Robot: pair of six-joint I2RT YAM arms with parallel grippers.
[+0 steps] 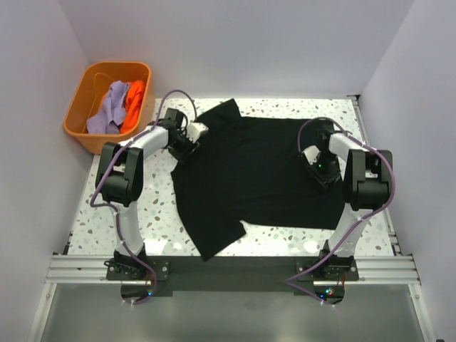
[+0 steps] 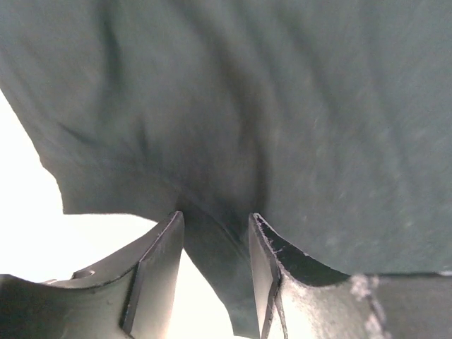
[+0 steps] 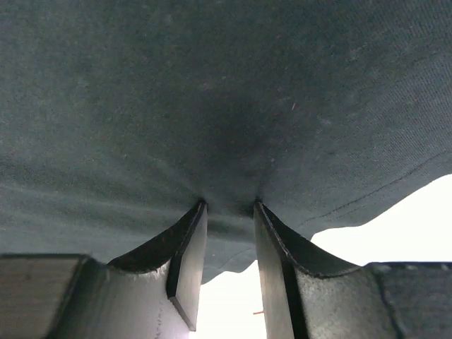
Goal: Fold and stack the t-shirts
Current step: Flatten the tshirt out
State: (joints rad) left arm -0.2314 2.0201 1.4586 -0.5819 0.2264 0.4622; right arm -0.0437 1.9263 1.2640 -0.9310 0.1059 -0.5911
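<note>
Mostly, the table (image 1: 285,114) was covered by the spread black t-shirt (image 1: 249,171). The orange tub (image 1: 75,117) at far left held a lavender shirt (image 1: 107,110) and an orange shirt (image 1: 135,103), crumpled, their shapes unclear. The left gripper (image 2: 215,226) was part open over a fold at the black t-shirt's edge. The right gripper (image 3: 229,212) was part open near its opposite edge, and the cloth filled both wrist views.

Robotics lab cell, plain white walls (image 1: 242,43), speckled tabletop (image 1: 160,214), aluminium mounting rail (image 1: 78,269) at near edge
</note>
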